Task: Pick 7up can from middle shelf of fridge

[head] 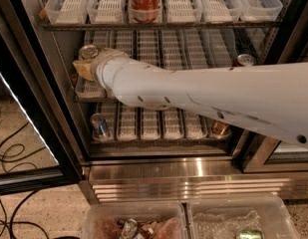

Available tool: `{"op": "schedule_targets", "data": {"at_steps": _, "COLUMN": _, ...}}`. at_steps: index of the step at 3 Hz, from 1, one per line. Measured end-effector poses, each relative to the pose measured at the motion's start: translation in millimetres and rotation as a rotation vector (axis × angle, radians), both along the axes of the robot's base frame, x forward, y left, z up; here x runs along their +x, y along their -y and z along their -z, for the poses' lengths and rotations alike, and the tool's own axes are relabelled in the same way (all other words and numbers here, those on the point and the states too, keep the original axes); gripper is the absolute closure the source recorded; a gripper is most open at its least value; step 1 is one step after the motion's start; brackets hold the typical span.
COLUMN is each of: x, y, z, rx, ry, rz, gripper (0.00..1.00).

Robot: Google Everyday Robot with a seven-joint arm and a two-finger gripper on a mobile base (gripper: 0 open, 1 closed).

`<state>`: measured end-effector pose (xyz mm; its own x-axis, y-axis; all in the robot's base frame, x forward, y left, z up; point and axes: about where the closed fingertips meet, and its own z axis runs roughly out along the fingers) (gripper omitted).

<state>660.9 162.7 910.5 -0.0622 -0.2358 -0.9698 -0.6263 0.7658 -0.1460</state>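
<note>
The fridge point(24, 83) stands open with its black door frame at the left. My white arm reaches in from the right to the far left of the middle shelf point(193, 49). The gripper point(84, 68), tan at its tip, sits at the left lane, right against a can with a silver top point(87, 51). Only that can's top and a sliver of its side show, so its colour is hidden; it stands where the 7up can would be. The arm covers the front of the middle shelf.
A red cola can point(144, 1) stands on the upper shelf. Another red can point(244, 59) is at the middle shelf's right end. A small blue-silver can point(99, 126) and a copper-coloured can point(220, 128) are on the lower shelf. Two clear bins point(193, 213) sit on the floor in front.
</note>
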Motion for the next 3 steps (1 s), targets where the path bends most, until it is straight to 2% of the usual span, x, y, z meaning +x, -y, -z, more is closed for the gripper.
{"op": "schedule_targets", "data": {"at_steps": 1, "x": -30, "y": 25, "z": 30, "rx": -0.053, "ry": -0.079, "rz": 0.002, "gripper": 1.0}}
{"op": "schedule_targets", "data": {"at_steps": 2, "x": -37, "y": 31, "z": 30, "rx": -0.06, "ry": -0.075, "rz": 0.008, "gripper": 1.0}}
{"op": "schedule_targets", "data": {"at_steps": 3, "x": -60, "y": 60, "z": 36, "rx": -0.061, "ry": -0.069, "rz": 0.056, "gripper": 1.0}}
